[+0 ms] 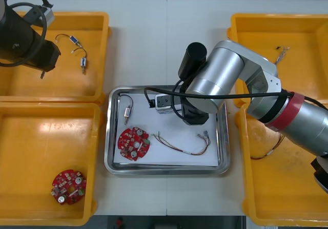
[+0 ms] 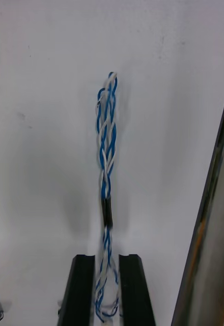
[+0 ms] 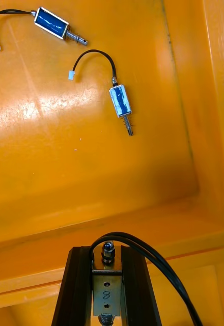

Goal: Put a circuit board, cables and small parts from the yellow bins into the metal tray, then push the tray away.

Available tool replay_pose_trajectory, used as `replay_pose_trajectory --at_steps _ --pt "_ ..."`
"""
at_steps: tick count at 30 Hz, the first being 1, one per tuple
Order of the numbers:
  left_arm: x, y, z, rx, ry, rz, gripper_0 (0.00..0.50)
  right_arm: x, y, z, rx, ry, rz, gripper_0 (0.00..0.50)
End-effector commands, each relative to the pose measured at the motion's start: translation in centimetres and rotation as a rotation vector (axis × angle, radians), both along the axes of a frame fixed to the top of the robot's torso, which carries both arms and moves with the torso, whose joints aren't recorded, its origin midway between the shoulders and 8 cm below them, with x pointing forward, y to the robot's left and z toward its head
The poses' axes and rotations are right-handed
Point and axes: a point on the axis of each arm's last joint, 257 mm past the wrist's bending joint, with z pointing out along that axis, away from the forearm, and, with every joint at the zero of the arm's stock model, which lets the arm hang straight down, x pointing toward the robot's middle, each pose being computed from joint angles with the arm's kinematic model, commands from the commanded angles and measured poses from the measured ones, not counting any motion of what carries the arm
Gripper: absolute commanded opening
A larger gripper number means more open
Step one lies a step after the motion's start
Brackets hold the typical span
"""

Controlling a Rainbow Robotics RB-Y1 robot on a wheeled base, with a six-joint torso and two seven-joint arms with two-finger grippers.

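Note:
My right gripper (image 2: 106, 257) hangs low over the metal tray (image 1: 115, 163), opening around a twisted blue and white cable (image 2: 108, 153) that lies out along the tray's white inside. The right arm reaches across the tray and its gripper (image 1: 195, 117) is near the far right corner. In the tray lie a red circuit board (image 1: 134, 143), a small metal part (image 1: 126, 113) with a black lead, and a red and yellow cable (image 1: 185, 146). My left gripper (image 3: 107, 249) is shut on a small metal part (image 3: 105, 288) with a black cable, above the far left yellow bin (image 1: 97, 49).
Two more small metal parts (image 3: 122, 104) (image 3: 53, 24) lie in the far left bin. The near left bin holds another circuit board (image 1: 68, 186). A cable (image 1: 281, 55) lies in the far right bin, a thin one (image 1: 271, 149) in the near right bin. The tray's rim (image 2: 214, 219) runs beside my right fingers.

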Motion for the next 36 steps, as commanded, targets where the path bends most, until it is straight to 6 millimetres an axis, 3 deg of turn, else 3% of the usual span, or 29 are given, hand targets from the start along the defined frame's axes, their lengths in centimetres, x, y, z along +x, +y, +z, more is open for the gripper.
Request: replay_pose_trajectory --at_steps 1,12,25,31,36 --pt "-0.3 -0.3 1.1 -0.078 -0.035 0.120 0.000 -1.2 1.4 0.0 0.022 0.008 0.008 0.500" --pt "-0.3 -0.6 1.1 -0.090 -0.032 0.124 0.000 -2.6 1.4 2.6 -0.012 -0.024 0.022 0.500" --pt "-0.5 -2.0 1.5 -0.101 -0.049 0.114 0.000 -5.5 -1.5 8.4 -0.059 -0.037 -0.045 0.500" --pt "-0.8 -3.6 1.5 -0.123 -0.050 0.120 0.000 -5.3 -0.9 11.0 0.009 -0.089 -0.039 0.500" --pt "-1.3 -6.5 1.0 -0.143 -0.044 0.111 0.001 -4.6 -2.3 13.2 0.100 -0.118 -0.094 0.500"
